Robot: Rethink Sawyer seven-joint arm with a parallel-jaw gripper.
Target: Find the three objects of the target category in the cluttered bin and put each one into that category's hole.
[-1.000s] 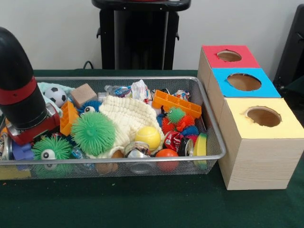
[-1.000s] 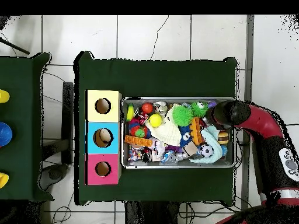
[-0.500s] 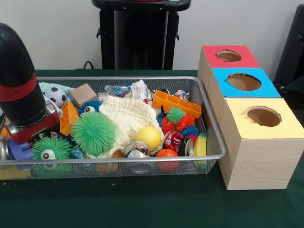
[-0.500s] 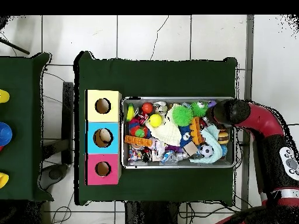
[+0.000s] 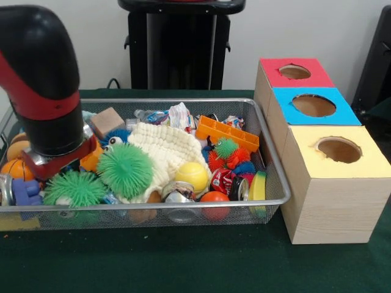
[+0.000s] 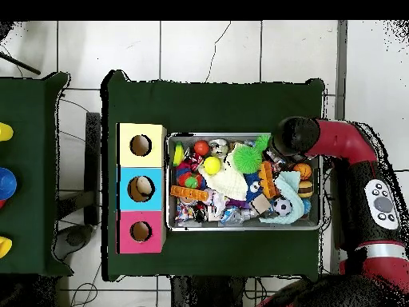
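Arm: the red and black arm (image 5: 40, 79) is bent down into the left end of the bin in the front view; in the overhead view (image 6: 319, 144) it is seen reaching in over the bin's right end.
Gripper: the fingers are hidden under the arm's thick black wrist and among the toys, so it cannot be told whether they are apart or together, or whether something is held.
Bin: a wire mesh bin (image 5: 269, 155) is placed on the green table (image 5: 195, 262) and is filled with mixed toys.
Near the wrist: a green spiky ball (image 5: 125, 170) and a second green spiky ball (image 5: 76, 188) are lying just beside the wrist; an orange ball (image 5: 13, 168) and a blue block (image 5: 25, 190) are seen at the bin's left end.
Middle of bin: a cream knitted cloth (image 5: 165, 149), a yellow ball (image 5: 192, 176) and an orange block (image 5: 227, 132) are seen; a soccer ball (image 6: 282, 206) is seen in the overhead view.
Sorting box: a wooden box stands just beside the bin, with a red hole (image 5: 294, 71), a blue hole (image 5: 313, 105) and a yellow hole (image 5: 339, 149).
Hard to make out: the small items at the bin's bottom are covered by others.
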